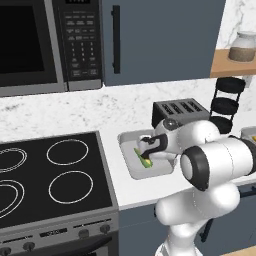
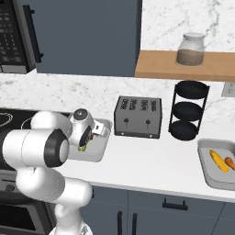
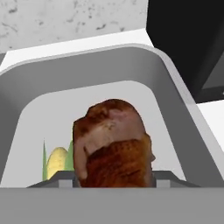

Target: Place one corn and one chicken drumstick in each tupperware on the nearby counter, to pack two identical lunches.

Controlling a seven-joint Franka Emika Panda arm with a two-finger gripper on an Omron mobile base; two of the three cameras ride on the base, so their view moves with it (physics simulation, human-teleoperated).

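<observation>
While the gripper (image 3: 113, 186) hung over the left tupperware (image 3: 175, 83), you had its jaws closed on the dark, stubby chicken drumstick (image 3: 113, 144), with the husked corn (image 3: 57, 162) lying in the tray beside it. Light, lumpy, likely slippery: a hold across the thick middle suited it best.

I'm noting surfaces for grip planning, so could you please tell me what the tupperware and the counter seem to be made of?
The tupperware looks like matte light-grey plastic: smooth moulded walls, rounded corners, no shine. The counter looks like plain white laminate or stone, flat and unveined; the look leaves that open.
</observation>
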